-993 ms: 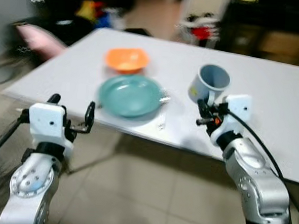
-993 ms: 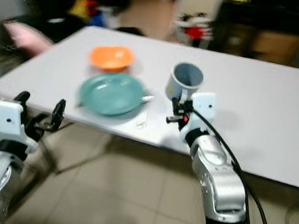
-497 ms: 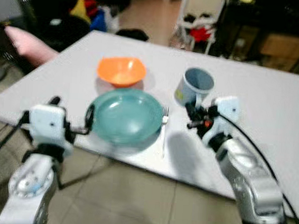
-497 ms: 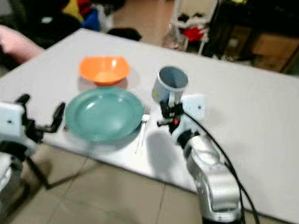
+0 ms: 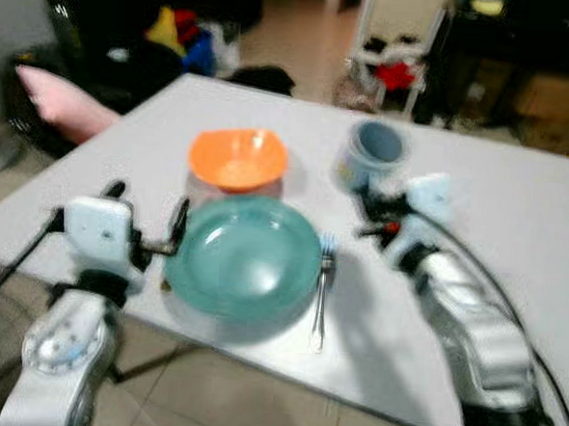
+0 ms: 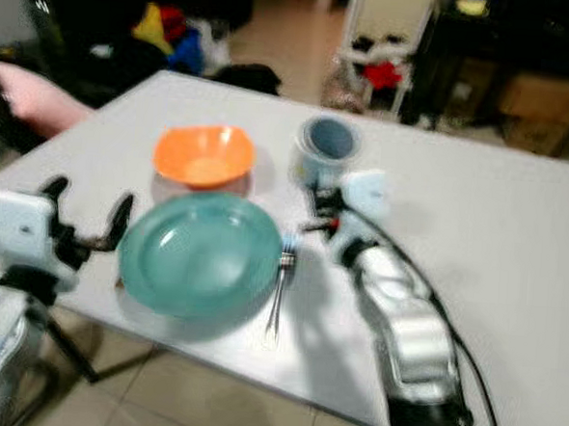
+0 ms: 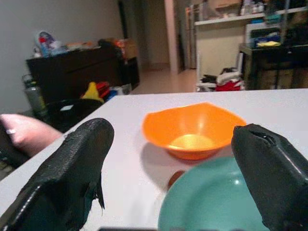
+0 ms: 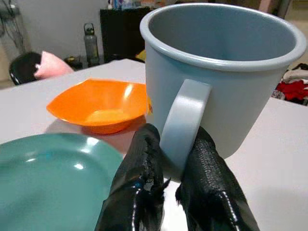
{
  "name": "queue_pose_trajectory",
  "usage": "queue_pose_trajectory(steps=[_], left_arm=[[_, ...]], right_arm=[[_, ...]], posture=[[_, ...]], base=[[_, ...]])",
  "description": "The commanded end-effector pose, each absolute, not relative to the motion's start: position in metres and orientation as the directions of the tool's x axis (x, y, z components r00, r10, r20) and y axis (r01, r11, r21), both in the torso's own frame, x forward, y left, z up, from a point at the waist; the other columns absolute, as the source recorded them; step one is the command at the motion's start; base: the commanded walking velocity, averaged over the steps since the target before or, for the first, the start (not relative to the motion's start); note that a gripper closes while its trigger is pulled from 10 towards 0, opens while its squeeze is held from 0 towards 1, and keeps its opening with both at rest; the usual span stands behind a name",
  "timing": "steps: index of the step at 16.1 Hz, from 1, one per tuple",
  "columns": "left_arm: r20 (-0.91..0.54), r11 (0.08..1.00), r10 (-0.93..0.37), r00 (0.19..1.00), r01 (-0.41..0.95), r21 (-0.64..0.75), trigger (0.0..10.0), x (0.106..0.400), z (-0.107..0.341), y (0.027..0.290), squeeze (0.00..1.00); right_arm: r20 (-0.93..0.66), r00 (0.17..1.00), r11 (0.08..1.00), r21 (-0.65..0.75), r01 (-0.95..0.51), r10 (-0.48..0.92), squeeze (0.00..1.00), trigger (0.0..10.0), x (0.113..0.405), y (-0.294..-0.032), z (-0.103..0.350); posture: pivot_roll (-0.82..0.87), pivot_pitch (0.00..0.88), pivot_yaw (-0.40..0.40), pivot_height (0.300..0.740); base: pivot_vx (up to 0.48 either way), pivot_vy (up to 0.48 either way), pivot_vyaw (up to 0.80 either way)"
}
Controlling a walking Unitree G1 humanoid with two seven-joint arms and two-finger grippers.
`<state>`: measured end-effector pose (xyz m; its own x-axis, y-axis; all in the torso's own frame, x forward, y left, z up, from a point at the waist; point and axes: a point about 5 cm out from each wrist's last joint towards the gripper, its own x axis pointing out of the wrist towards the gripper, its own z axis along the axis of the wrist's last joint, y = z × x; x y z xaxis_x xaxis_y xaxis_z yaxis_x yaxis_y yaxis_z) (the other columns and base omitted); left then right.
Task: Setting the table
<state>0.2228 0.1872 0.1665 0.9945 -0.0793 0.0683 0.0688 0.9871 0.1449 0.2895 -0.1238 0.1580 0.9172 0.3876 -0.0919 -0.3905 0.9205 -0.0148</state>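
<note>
Since a second ago my head camera has swung closer over the table, and the blue-grey mug [image 8: 226,72] has barely moved with my right gripper [image 8: 166,192] and is still right of the orange bowl [image 5: 237,159].

Largest first: the white table [image 6: 515,227] is a smooth, matte, rectangular slab with a thin edge. It stands on beige floor tiles [image 5: 215,402]. Behind it the room is cluttered and blurred, with dark furniture, coloured toys and a pale pink cushion [image 5: 59,103] off my left.

On the table near its front edge lies a round teal plate [image 5: 246,259], glossy, with a shallow well and a raised rim. Just behind it, almost touching, sits the orange bowl, a squarish plastic shape with soft corners and a shiny inside. A metal fork [image 5: 320,297] lies just right of the plate, tines pointing away from me.

The mug is a smooth plastic cylinder with a rolled lip and a thick loop handle [image 8: 185,122]. It is upright and held clear of the table. My right gripper's textured black fingers [image 8: 139,192] are clamped on that handle, one on each side.

My left gripper [image 5: 147,222] hovers at the table's front-left edge, just left of the plate, its black fingers [image 7: 72,173] spread wide apart and holding nothing.
</note>
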Motion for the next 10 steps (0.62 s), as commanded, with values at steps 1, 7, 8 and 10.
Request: queue_pose_trajectory(steps=[1,7,8,10], left_arm=[[0.066,0.983,-0.141,0.988,0.131,0.131,10.0,0.226,0.167,0.178,0.0],[-0.005,0.925,-0.356,0.934,0.354,0.138,10.0,0.233,0.16,0.162,0.0],[-0.016,0.914,-0.386,0.922,0.385,0.132,10.0,0.236,0.16,0.16,0.0],[-0.027,0.891,-0.44,0.897,0.44,0.114,10.0,0.236,0.16,0.153,0.0]], right_arm=[[-0.084,0.932,0.933,-0.052,-0.357,0.352,0.0,10.0,0.296,-0.135,0.159],[-0.122,0.892,0.89,-0.088,-0.447,0.435,0.0,10.0,0.32,-0.137,0.138],[-0.125,0.881,0.879,-0.09,-0.468,0.456,0.0,10.0,0.324,-0.137,0.134],[-0.137,0.848,0.848,-0.08,-0.524,0.512,0.0,10.0,0.334,-0.131,0.127]], posture=[[-0.11,0.0,0.027,0.74],[-0.09,0.0,0.036,0.74],[-0.1,0.0,0.044,0.74],[-0.1,0.0,0.052,0.74]], base=[[0.352,0.0,0.0],[0.054,0.0,0.0],[0.0,0.0,0.0],[0.0,0.0,0.0]])
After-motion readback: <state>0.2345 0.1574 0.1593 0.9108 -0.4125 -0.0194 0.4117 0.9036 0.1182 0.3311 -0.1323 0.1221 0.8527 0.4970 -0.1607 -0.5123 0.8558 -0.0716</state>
